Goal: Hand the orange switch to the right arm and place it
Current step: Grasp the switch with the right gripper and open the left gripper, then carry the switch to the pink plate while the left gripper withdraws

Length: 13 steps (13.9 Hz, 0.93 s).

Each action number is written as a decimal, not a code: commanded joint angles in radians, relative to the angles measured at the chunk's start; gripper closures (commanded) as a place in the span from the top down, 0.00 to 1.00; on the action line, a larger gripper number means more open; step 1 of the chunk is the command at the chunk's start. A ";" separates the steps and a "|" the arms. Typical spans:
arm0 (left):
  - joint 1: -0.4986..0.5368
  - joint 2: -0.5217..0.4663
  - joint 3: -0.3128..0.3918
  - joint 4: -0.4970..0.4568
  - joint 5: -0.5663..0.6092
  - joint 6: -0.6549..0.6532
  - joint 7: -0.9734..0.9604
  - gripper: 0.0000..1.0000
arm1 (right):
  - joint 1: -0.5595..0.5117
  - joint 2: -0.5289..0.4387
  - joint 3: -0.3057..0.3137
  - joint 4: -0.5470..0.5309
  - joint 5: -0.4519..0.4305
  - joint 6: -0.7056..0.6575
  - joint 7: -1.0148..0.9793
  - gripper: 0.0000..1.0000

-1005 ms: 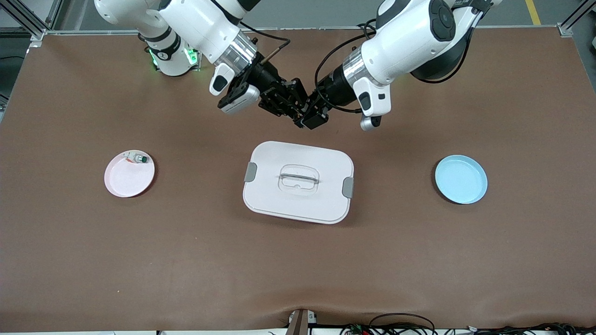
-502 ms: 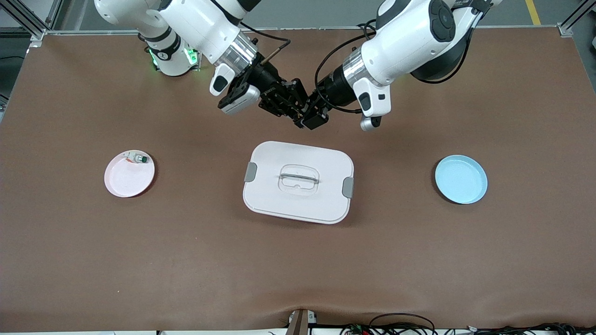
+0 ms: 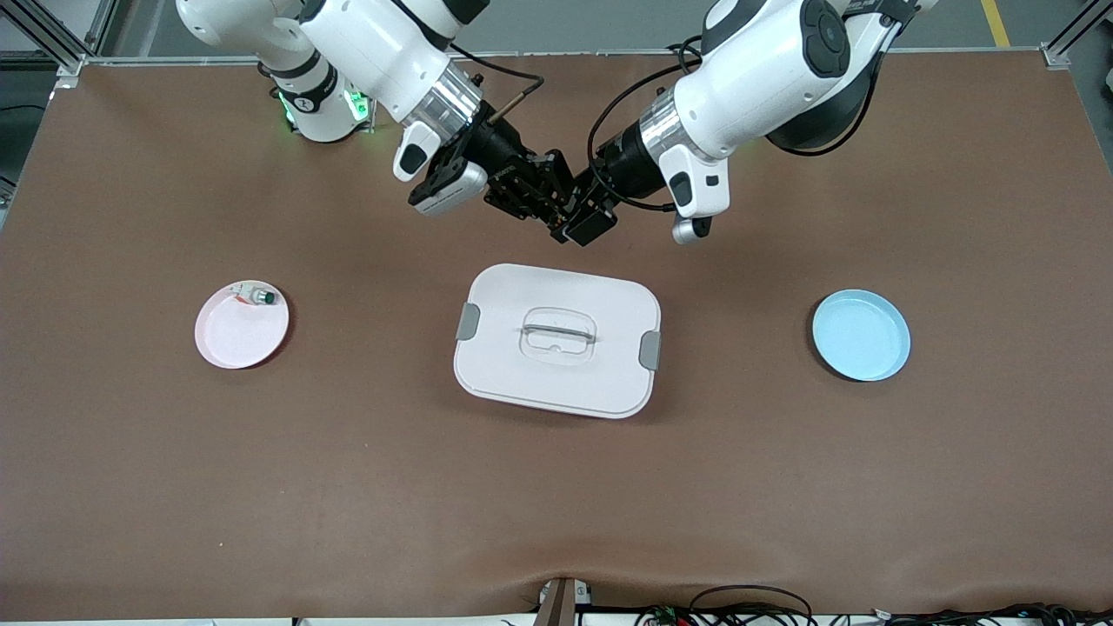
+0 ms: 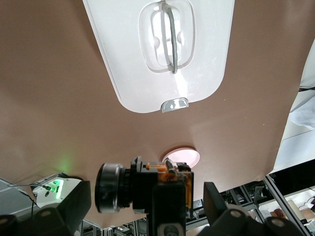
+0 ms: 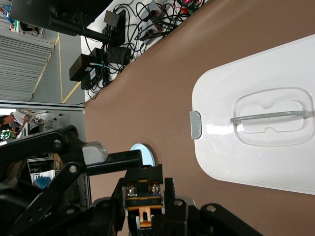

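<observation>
The orange switch (image 5: 142, 199) is a small black block with orange-copper parts, held in the air over the bare table just farther from the front camera than the white box. My right gripper (image 5: 143, 209) is shut on it; in the front view this gripper (image 3: 543, 196) meets the left one. In the left wrist view the switch (image 4: 170, 178) sits between the spread fingers of my left gripper (image 4: 145, 201), which is open, with a gap showing at one finger. The left gripper (image 3: 584, 217) is right beside the right one. The switch itself is hidden between the grippers in the front view.
A white lidded box (image 3: 504, 382) with a clear handle lies mid-table. A pink plate (image 3: 235, 339) at the right arm's end holds a white-silver part with a green cap (image 3: 258, 296). A light blue plate (image 3: 861, 335) lies at the left arm's end.
Both grippers stay together over the same spot. The left one has opened wider; nothing else moved.
</observation>
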 commanded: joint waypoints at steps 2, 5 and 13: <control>0.000 -0.003 -0.005 0.002 0.023 0.012 -0.026 1.00 | 0.002 0.011 -0.010 0.021 -0.001 -0.015 -0.096 0.00; 0.003 -0.004 -0.005 0.002 0.023 0.012 -0.026 1.00 | -0.021 0.011 -0.011 0.018 -0.007 -0.073 -0.206 0.00; 0.009 -0.003 -0.005 -0.001 0.023 0.012 -0.025 1.00 | -0.168 -0.001 -0.014 0.116 -0.408 -0.584 -0.479 0.00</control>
